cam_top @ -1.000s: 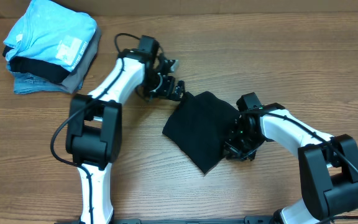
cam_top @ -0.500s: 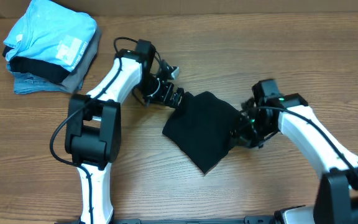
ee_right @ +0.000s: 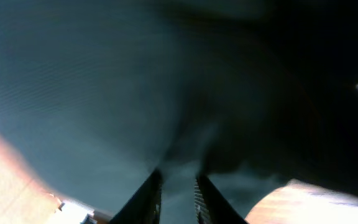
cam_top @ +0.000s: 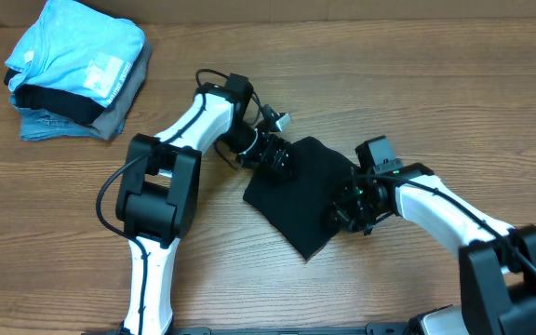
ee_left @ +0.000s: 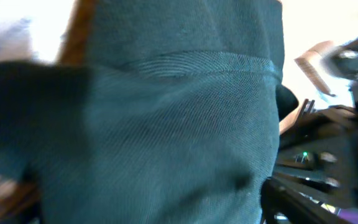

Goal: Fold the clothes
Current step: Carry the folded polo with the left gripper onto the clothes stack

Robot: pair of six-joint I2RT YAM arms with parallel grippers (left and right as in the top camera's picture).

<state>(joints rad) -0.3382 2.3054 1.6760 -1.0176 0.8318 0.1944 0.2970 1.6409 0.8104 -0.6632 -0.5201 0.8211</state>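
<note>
The black shirt (cam_top: 298,194) lies folded into a compact patch at the table's middle. My left gripper (cam_top: 275,158) is on its upper left corner. In the left wrist view dark cloth (ee_left: 166,124) fills the middle of the frame, with table and gripper parts showing at the sides. My right gripper (cam_top: 347,210) is at the shirt's right edge. In the right wrist view its two fingers (ee_right: 178,186) stand close together with black cloth (ee_right: 92,81) between them. The logo and neck tag are hidden.
A stack of folded garments (cam_top: 74,67), light blue on top with black, grey and denim below, sits at the far left corner. Bare wooden table (cam_top: 54,233) surrounds the shirt. A brown wall runs along the back edge.
My left gripper has moved right, from beside the shirt onto its upper left corner. My right gripper swung out to the right, then came back to the shirt's right edge.
</note>
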